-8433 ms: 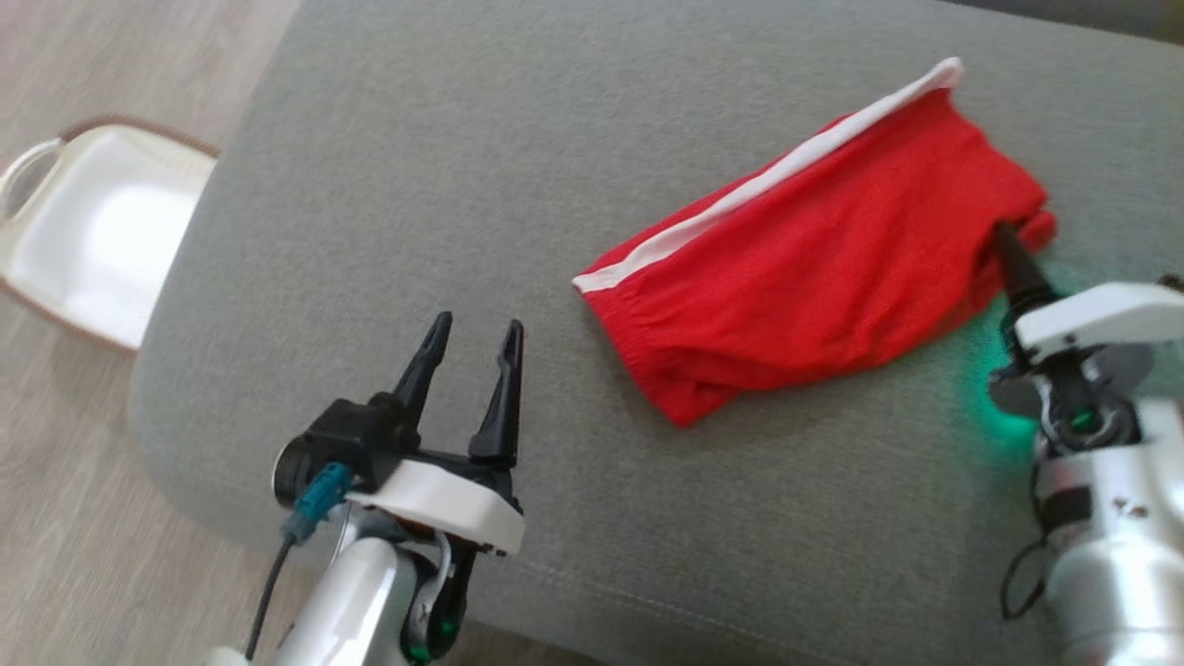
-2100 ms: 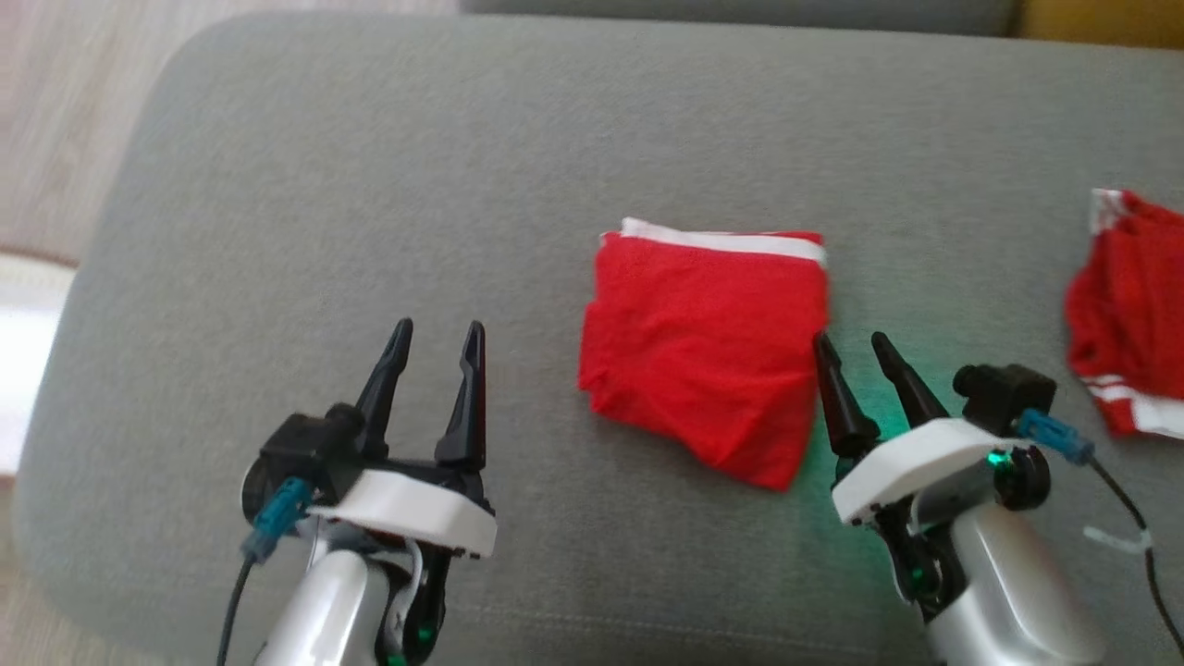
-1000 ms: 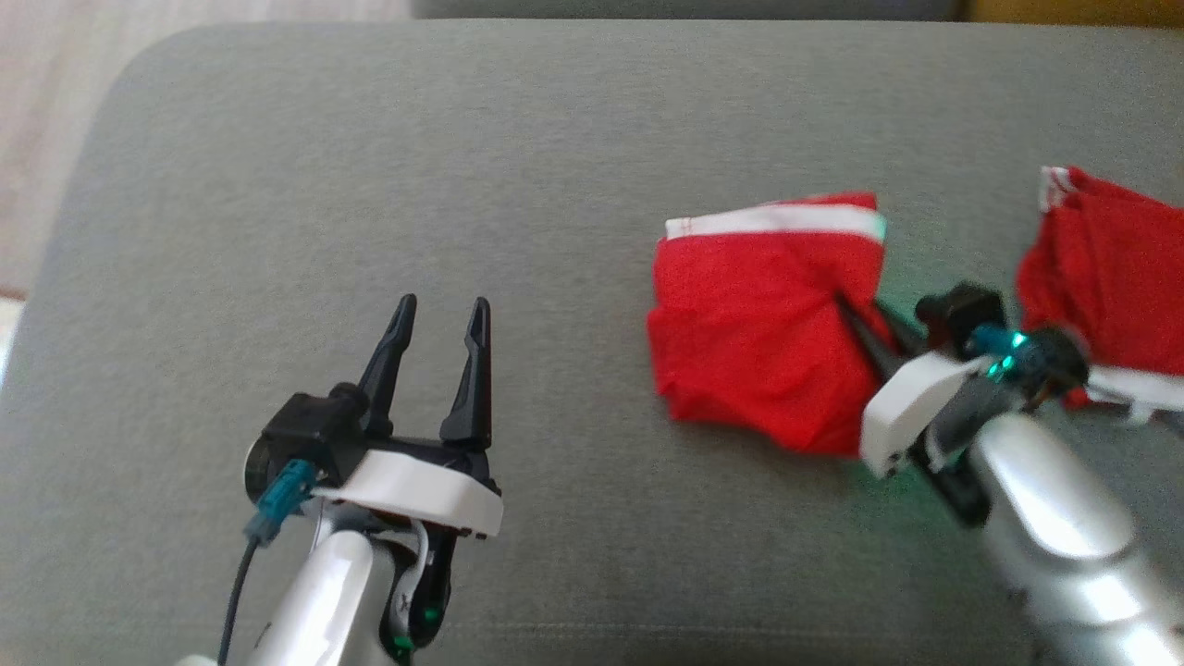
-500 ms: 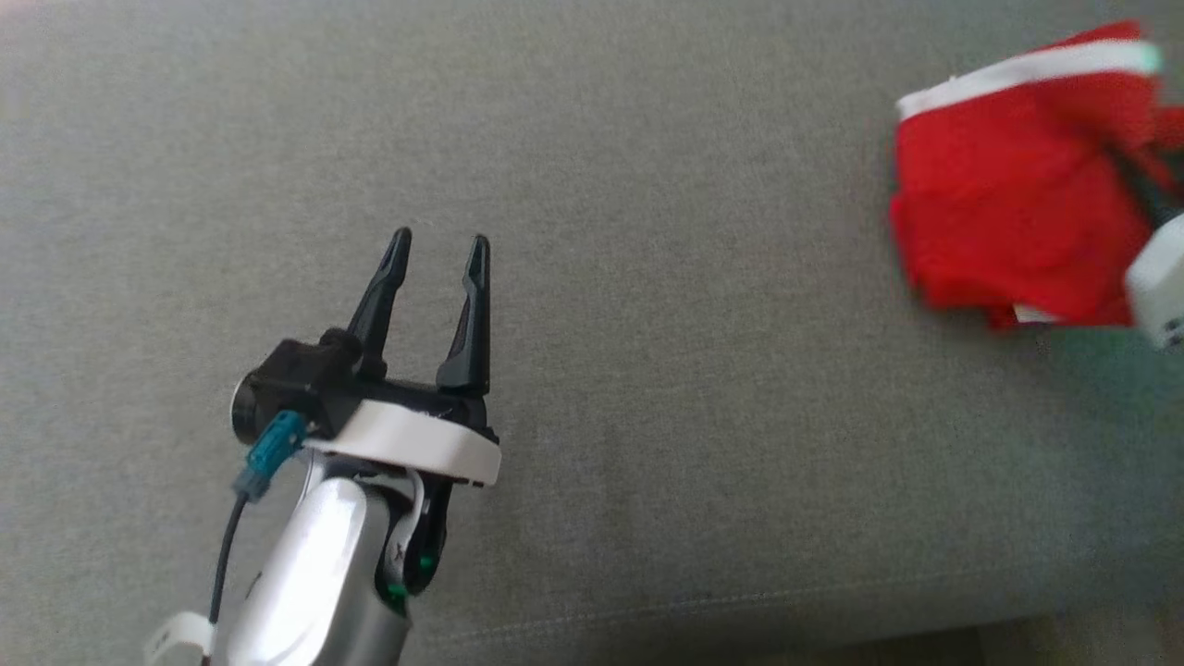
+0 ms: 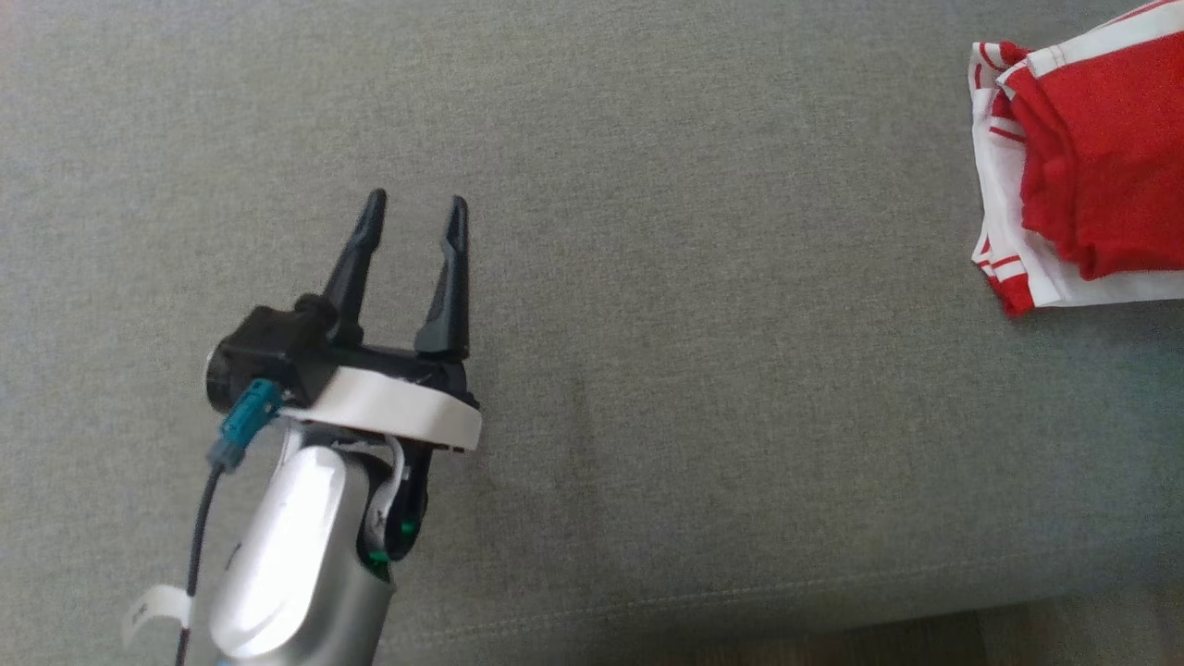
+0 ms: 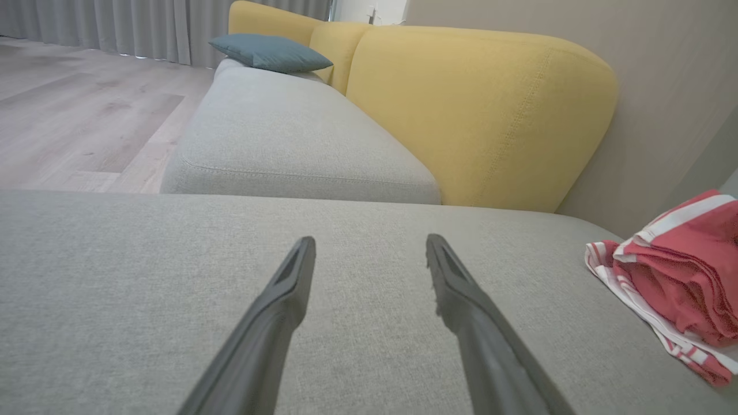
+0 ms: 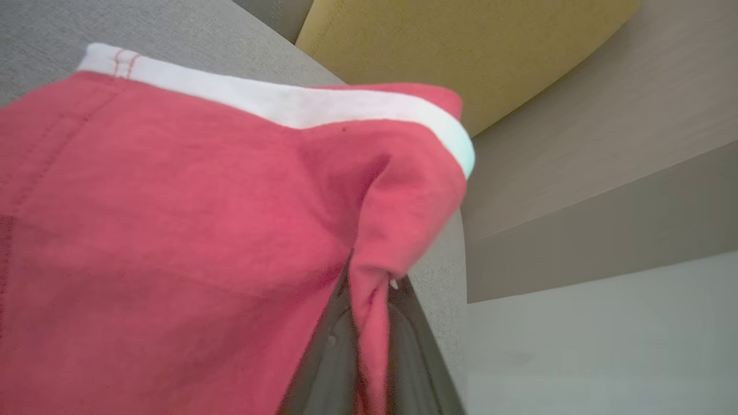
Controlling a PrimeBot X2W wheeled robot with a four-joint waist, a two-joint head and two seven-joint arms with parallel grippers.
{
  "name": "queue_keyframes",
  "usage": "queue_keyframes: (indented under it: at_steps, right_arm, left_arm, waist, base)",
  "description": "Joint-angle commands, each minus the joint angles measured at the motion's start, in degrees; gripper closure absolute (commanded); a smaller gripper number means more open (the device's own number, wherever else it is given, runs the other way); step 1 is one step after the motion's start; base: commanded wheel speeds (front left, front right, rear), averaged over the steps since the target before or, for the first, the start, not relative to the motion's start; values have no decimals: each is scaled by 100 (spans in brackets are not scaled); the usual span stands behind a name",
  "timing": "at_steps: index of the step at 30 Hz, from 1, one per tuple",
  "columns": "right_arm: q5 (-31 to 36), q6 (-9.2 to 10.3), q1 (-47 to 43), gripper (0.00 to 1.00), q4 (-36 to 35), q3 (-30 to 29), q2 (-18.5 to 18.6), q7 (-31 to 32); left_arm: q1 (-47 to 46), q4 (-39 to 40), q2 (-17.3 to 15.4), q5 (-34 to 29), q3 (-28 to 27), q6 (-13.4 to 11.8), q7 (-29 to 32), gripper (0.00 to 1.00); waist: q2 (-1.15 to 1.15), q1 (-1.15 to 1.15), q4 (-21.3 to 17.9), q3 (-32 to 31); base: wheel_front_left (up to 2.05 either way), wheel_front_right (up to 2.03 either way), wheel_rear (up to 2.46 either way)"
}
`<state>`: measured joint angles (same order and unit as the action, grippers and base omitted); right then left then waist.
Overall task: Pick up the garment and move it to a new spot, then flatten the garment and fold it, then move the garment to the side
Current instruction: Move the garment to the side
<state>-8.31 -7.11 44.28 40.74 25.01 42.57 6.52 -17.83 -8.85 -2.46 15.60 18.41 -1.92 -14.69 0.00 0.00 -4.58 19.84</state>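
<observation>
The garment (image 7: 173, 230) is red with a white band. In the right wrist view my right gripper (image 7: 369, 288) is shut on a fold of it, and the cloth bunches around the dark fingers. In the head view the garment (image 5: 1101, 139) sits at the far right edge over a white-and-red striped cloth (image 5: 1004, 240); whether it rests on that cloth or hangs above it I cannot tell. The left wrist view has the same red heap (image 6: 680, 265) at its right. My left gripper (image 5: 412, 217) hovers open over bare grey sofa seat, far left of the garment, with nothing between its fingers.
The grey sofa seat (image 5: 694, 324) spreads wide between the left gripper and the clothes. Its front edge (image 5: 740, 601) runs along the bottom of the head view. A yellow backrest (image 6: 478, 115), a teal cushion (image 6: 271, 52) and wooden floor (image 6: 69, 115) lie beyond.
The head camera has swung. My right gripper has carried the folded red garment rightward to the striped cloth at the sofa's right. The left gripper stays open as before.
</observation>
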Motion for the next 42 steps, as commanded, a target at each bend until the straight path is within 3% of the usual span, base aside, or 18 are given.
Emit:
queue_keyframes:
  at_steps: [1, 10, 12, 13, 20, 27, 38, 39, 42]
  right_arm:
    - [118, -37, 7, 100, -47, -130, 77, 24]
    - [268, -37, -173, 99, 49, -539, -271, 87]
    - [191, -37, -207, 19, 44, -621, -340, 69]
    - [136, -37, -219, 0, 67, -690, -377, 92]
    - [69, -37, -290, 0, 36, -870, -526, 169]
    - [169, -37, -296, 0, -300, -1135, -857, -201]
    - [-157, -37, -1079, 0, -1451, -1646, -2211, -1318]
    - [-157, -37, -1079, 0, -1451, -1646, -2211, -1318]
    - [-181, -37, -1721, 0, -1811, -1997, -2945, -1652]
  left_arm:
    - [-153, 206, -42, -52, -227, 44, -31, 0]
    - [-19, 242, -42, -31, -211, 28, -31, 0]
    - [-9, 237, -42, -37, -217, 35, -31, 0]
    - [-5, 233, -42, -40, -221, 39, -31, 0]
    - [65, 169, -42, -17, -225, 55, -31, 0]
    - [271, 175, -42, 58, -254, 11, -31, 0]
    - [654, 347, -42, 109, -436, -79, -31, 0]
    - [654, 347, -42, 109, -436, -79, -31, 0]
    - [840, 411, -42, 80, -543, -97, -31, 0]
  waist:
    - [0, 0, -7, -27]
    - [0, 0, -23, -33]
    - [0, 0, -13, -24]
    - [0, 0, -8, -24]
    - [0, 0, 55, -205]
    - [0, 0, 144, -662]
    - [0, 0, 430, -1390]
    - [0, 0, 430, -1390]
    - [0, 0, 538, -1634]
  base:
    - [0, 0, 0]
    - [0, 0, 0]
    - [0, 0, 0]
    - [0, 0, 0]
    - [0, 0, 0]
    - [0, 0, 0]
    - [0, 0, 0]
    - [0, 0, 0]
    - [0, 0, 0]
